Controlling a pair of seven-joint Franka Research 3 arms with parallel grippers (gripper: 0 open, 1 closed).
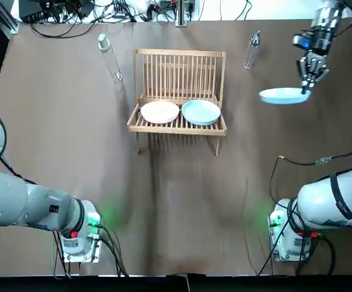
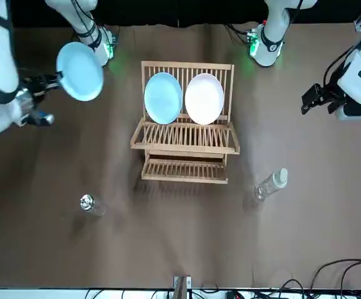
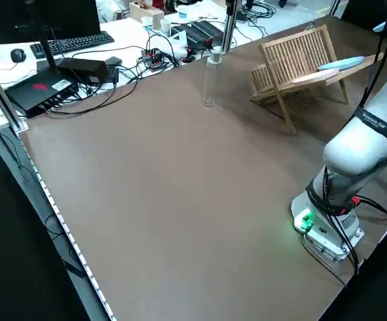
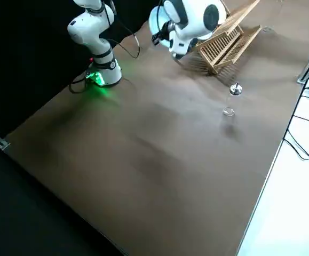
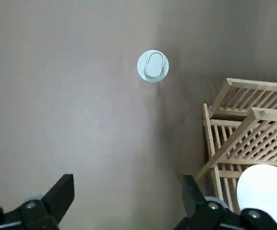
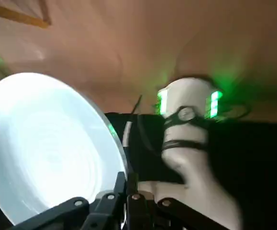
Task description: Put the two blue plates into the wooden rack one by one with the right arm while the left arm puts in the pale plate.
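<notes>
From overhead, the wooden rack [image 1: 179, 73] stands mid-tabletop [image 1: 72, 152] and holds two plates side by side, lying on its low, robot-side slats: the pale plate [image 1: 160, 112] on the robot's left and the first blue plate [image 1: 200, 112] on its right. Off to the rack's right, the right pincer [image 1: 306, 87] hangs above the tabletop, clenched on the rim of the second blue plate [image 1: 284, 95], which is well apart from the rack. One clear bottle [image 1: 109, 58] stands left of the rack and another bottle [image 1: 251, 50] right of it, while the left arm [image 1: 17, 204] is pulled back near its base. The front view shows both racked plates lying back on the sloping slats, with the lower shelf bare, and the second blue plate tilted in the air beside the rack. In the left side view the racked plates appear edge-on, touching the slats. The right side view shows the rack partly hidden behind the right arm. In the left wrist view the left pincer [image 5: 128, 184] is released, its fingers spread wide over bare tabletop near the rack's corner. The right wrist view shows the right pincer's fingers pinching the lower rim of the second blue plate.
</notes>
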